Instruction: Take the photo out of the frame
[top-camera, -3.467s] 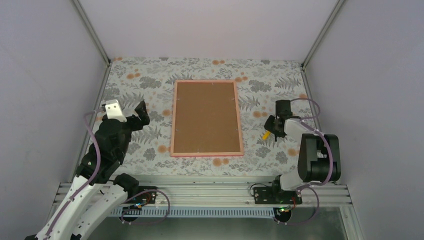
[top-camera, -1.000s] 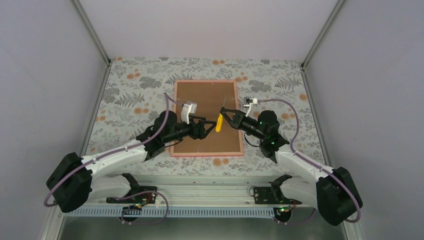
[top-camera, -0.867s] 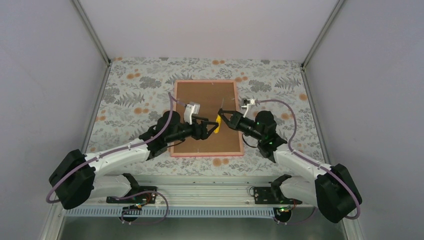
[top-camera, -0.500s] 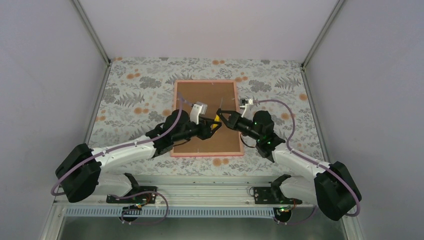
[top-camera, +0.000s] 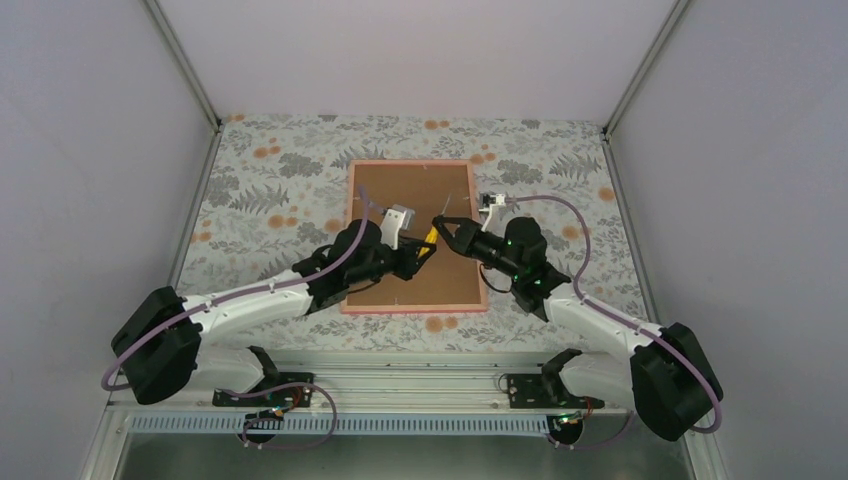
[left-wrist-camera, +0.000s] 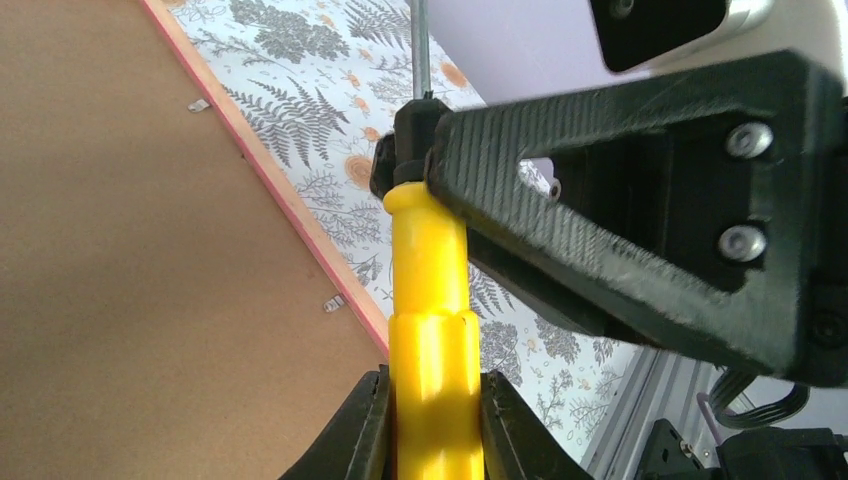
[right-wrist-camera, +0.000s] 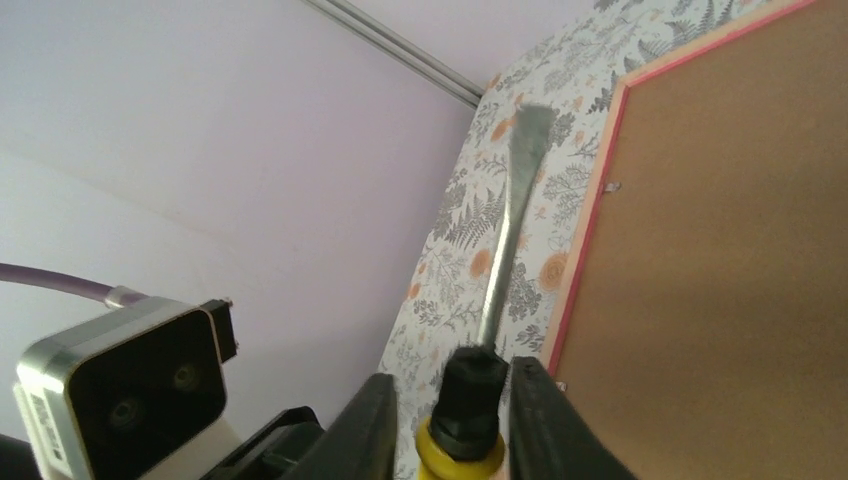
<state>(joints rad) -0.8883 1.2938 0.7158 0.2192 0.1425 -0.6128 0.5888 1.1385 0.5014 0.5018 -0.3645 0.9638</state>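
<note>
Between the fingers of the left tool (left-wrist-camera: 432, 388) sits the yellow handle of a screwdriver (left-wrist-camera: 428, 260), and both fingers press against it, so that tool is clamped on the handle. Just past it, the right tool (right-wrist-camera: 452, 400) flanks the screwdriver's black collar. Its fingers lie close on either side, but I cannot tell whether they grip. The blade points away from the left tool, out beyond the right one.

Beneath both tools the frame (top-camera: 410, 162) lies flat on the tabletop (top-camera: 270, 190), back up, with its brown backing board (top-camera: 410, 195) showing. Its long axis runs from the arm bases toward the far wall. The photo is not visible; it presumably lies face down under the board.

This looks like a handover of the screwdriver, before any clip is touched. Next, the right tool should release and back off. The left one can then carry the blade down to the small metal clips (left-wrist-camera: 334, 302) along the pink edge to its right.
</note>
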